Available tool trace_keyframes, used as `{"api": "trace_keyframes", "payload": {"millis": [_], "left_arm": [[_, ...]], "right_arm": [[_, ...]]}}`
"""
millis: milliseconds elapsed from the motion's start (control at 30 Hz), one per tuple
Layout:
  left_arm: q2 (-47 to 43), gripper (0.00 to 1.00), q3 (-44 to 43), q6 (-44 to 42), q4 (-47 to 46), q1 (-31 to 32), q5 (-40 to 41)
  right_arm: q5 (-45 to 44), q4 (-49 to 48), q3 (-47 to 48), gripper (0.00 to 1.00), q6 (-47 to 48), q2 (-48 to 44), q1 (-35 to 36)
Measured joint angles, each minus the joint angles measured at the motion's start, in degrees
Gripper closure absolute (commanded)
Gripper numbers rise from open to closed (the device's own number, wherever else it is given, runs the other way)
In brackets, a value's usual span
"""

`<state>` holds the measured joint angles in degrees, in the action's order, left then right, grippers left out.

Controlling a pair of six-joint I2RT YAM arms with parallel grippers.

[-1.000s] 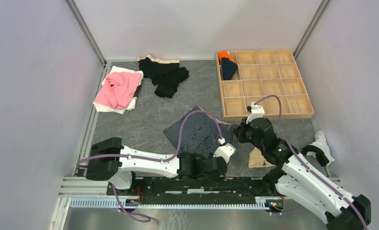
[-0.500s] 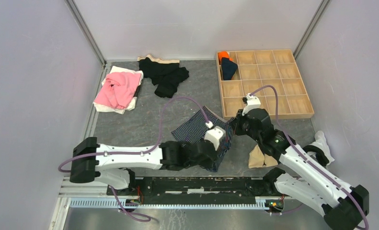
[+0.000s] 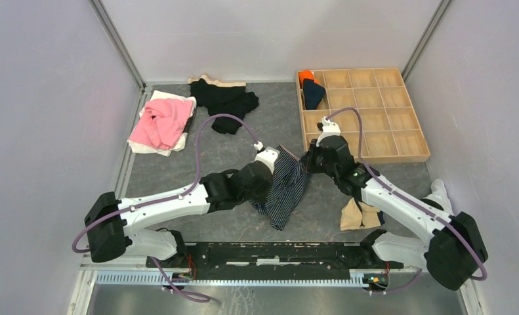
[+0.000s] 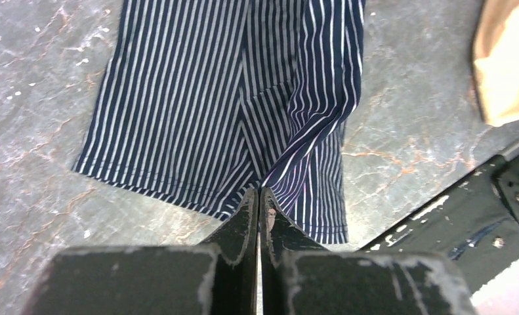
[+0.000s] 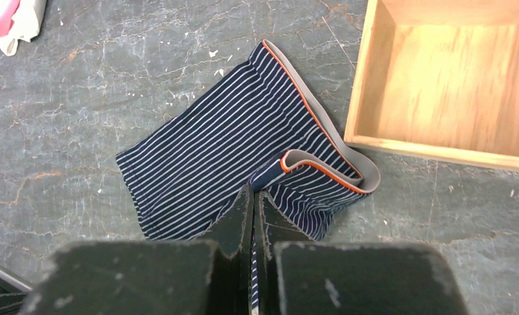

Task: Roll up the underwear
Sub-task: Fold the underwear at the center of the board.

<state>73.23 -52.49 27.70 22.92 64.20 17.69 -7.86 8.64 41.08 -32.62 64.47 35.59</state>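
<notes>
The navy striped underwear (image 3: 289,190) lies half lifted and folded lengthwise on the grey table, between my two arms. My left gripper (image 3: 275,174) is shut on a fold of its striped cloth (image 4: 197,98), with the fingertips (image 4: 250,205) pinching the ridge of the fold. My right gripper (image 3: 307,164) is shut on the waistband end, and striped cloth (image 5: 210,157) shows between its fingers. The grey waistband with orange piping (image 5: 335,147) curls over beside them. A white underwear with black trim (image 3: 438,200) lies at the right wall.
A wooden tray of compartments (image 3: 429,154) stands at the back right, holding an orange roll (image 3: 307,77) and a navy roll (image 3: 313,94); its corner wall (image 5: 358,79) is close to my right gripper. A tan cloth (image 3: 355,215), pink garment (image 3: 161,121) and black garments (image 3: 227,102) lie around.
Both grippers have moved away from the bases toward the back with the striped underwear in them. The cloth has been dragged and folded into a narrower strip.
</notes>
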Motion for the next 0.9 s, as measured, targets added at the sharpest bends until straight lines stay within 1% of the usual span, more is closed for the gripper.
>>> {"api": "trace_keyframes", "payload": {"millis": [333, 500, 900], "left_arm": [[1.42, 0.98, 0.00, -2.47, 3.54, -4.57, 0.44], [1.42, 0.98, -0.15, -2.60, 4.83, -6.51, 0.72], [2.82, 0.98, -1.03, -6.38, 5.49, -11.15, 2.21]], "right_arm": [[0.15, -3.93, 4.96, 1.00, -0.09, 10.73, -0.09], [0.52, -5.16, 7.23, 1.00, 0.02, 14.32, -0.44], [2.99, -7.04, 11.82, 1.00, 0.98, 22.10, -1.53]]}}
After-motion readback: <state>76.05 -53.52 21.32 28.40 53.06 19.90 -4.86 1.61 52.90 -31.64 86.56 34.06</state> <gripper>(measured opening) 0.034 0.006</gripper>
